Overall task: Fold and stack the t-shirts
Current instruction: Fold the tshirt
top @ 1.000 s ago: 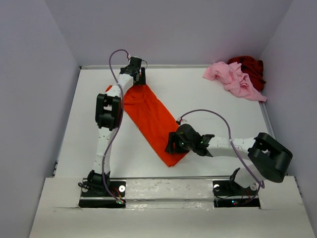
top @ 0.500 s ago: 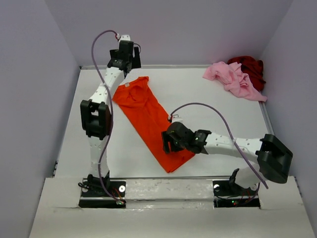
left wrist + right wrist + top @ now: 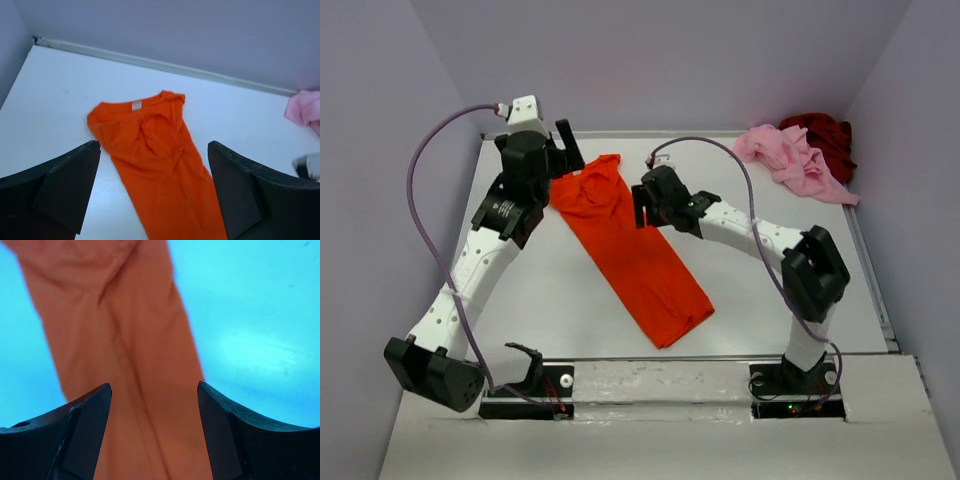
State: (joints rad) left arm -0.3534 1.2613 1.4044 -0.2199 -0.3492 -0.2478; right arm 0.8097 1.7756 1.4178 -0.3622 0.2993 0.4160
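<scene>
Delta vs a second ago: the left tool (image 3: pixel 568 152) has come off the far end of the orange t-shirt (image 3: pixel 630 245). Its arm has swung out left, and the tool now hangs just left of the collar end. The right tool (image 3: pixel 640 208) has left the shirt's near end and moved up to the far half, at the shirt's right edge. The shirt's far end was partly under the left tool before; it now lies uncovered, with the collar tag visible in the left wrist view.

Left tool: jaws spread wide, nothing between them. Its wrist view looks down on the collar end, shirt framed between the fingers.

Right tool: jaws apart, holding nothing. Its wrist view shows orange cloth below and between the fingers (image 3: pixel 85 430); can't tell if they touch it.

The orange shirt is a long narrow strip on the worktop (image 3: pixel 760 270), running diagonally from far left to near centre.

The pink t-shirt (image 3: pixel 790 155) is crumpled in the far right corner, against the dark red t-shirt (image 3: pixel 825 135) behind it. Both are well apart from the tools.
</scene>
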